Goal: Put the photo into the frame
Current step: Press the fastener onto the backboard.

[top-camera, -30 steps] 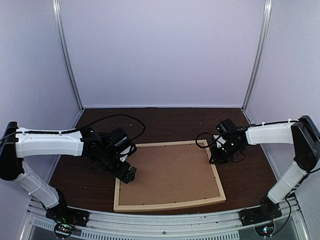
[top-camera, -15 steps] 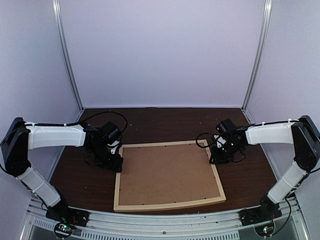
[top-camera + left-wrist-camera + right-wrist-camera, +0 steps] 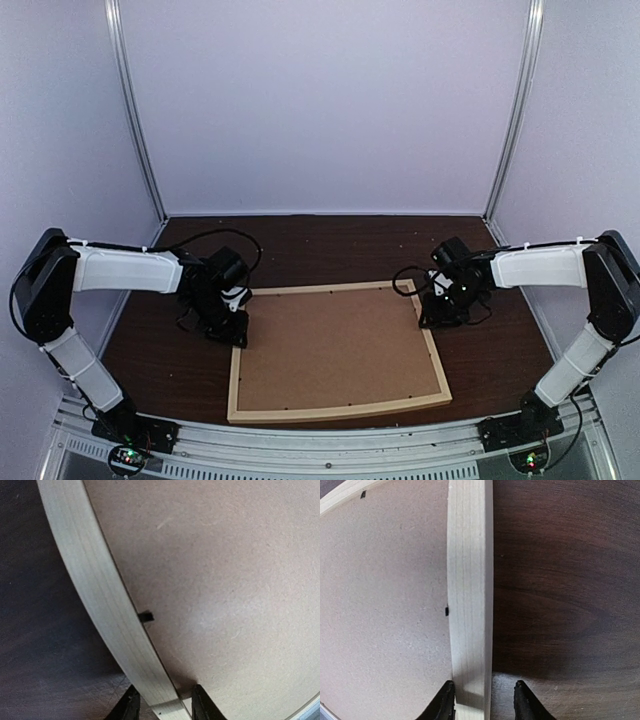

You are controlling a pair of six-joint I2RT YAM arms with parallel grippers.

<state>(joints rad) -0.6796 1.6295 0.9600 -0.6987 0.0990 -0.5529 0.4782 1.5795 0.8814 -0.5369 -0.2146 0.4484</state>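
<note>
The frame [image 3: 340, 410] of pale wood lies flat on the dark table, with the brown backing board [image 3: 335, 345] filling it. The photo is out of view. My left gripper [image 3: 232, 325] is at the frame's left side strip. In the left wrist view it [image 3: 165, 705] straddles the wooden strip [image 3: 100, 595], fingers close on both sides. My right gripper [image 3: 432, 318] is at the right side strip. In the right wrist view it [image 3: 484, 700] is open: the left finger is at the strip [image 3: 469, 580], the right finger clear of it over the table.
Small black tabs [image 3: 145, 616] sit along the frame's inner edge over the board. A black cable [image 3: 405, 275] loops beside the right gripper. Pale walls and metal posts [image 3: 135, 110] enclose the table [image 3: 330, 240]. The arm bases stand on the front rail.
My left arm has come down to the frame's left side strip, and its jaws have narrowed. My right gripper has stayed in place and its jaws have widened.
</note>
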